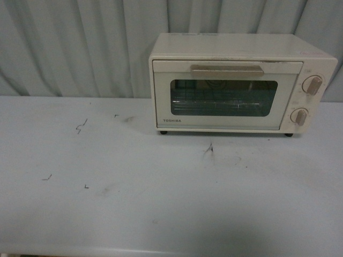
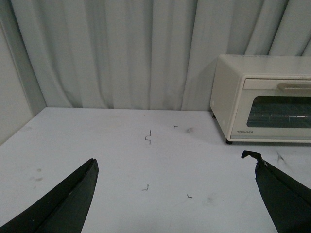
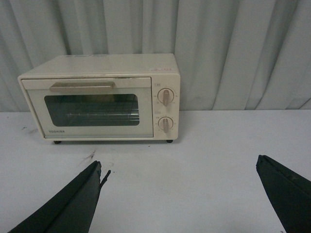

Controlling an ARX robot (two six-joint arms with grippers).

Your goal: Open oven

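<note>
The cream oven stood at the far right of the counter, close against the curtain; its glass door was shut flush and the beige bar handle untouched; neither arm showed in the front view; the left tool and the right tool both hung released, jaws spread wide over bare counter, well short of the oven; by all appearances the opening had not begun, with reach, grip and pull-down all left.
</note>
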